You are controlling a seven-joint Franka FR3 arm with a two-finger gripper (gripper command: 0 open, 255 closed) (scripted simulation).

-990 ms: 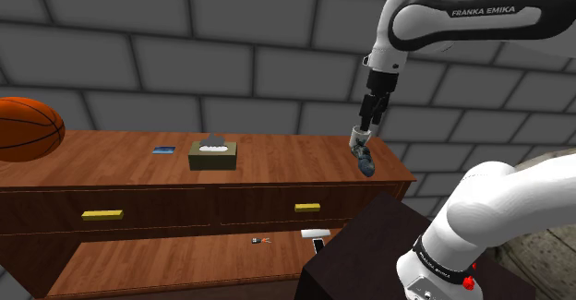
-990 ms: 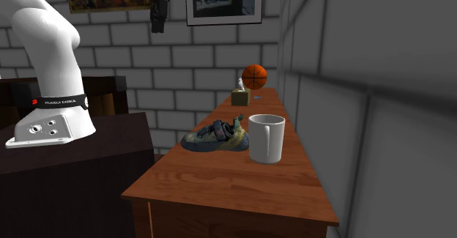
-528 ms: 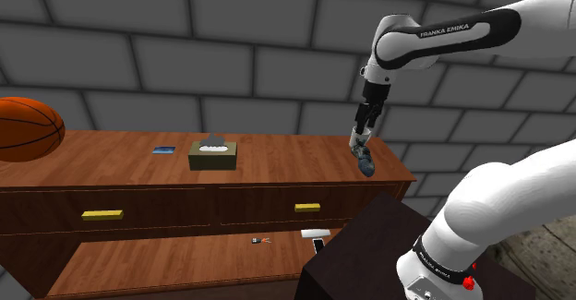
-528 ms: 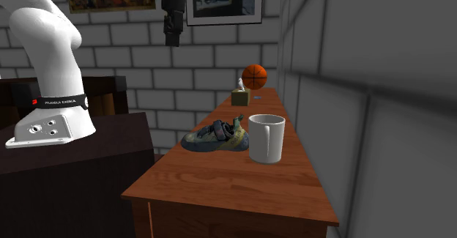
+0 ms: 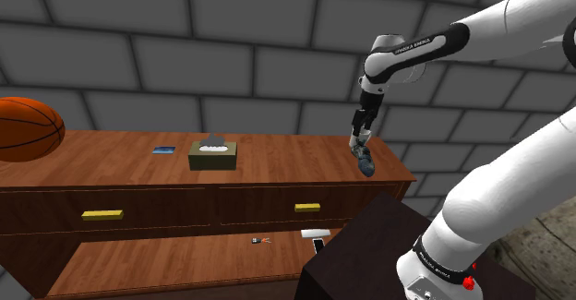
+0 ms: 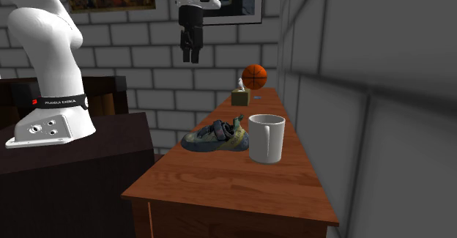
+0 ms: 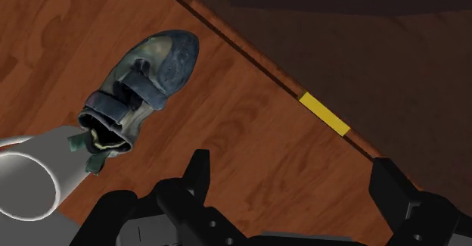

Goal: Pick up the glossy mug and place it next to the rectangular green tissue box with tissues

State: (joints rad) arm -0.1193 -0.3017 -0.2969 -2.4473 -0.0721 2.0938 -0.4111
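The white glossy mug stands upright on the wooden dresser top, close beside a worn blue-green shoe. Far down the same top sits the olive-green tissue box with white tissues sticking out; the shoulder view has the box near the dresser's middle. My black gripper hangs open in the air, high above the dresser's front edge and apart from the mug. In the wrist view its fingers stand wide apart over bare wood, with the shoe and the mug's rim off to one side.
A basketball rests at the dresser's far end beyond the tissue box, with a small blue object near the wall. The shoe lies off to one side of the gripper. Yellow drawer handles mark the front. The dark stand is beside the dresser.
The gripper has swung toward the second exterior view's right and come lower, nearing the dresser. It has stayed open. Mug, shoe and tissue box have not moved.
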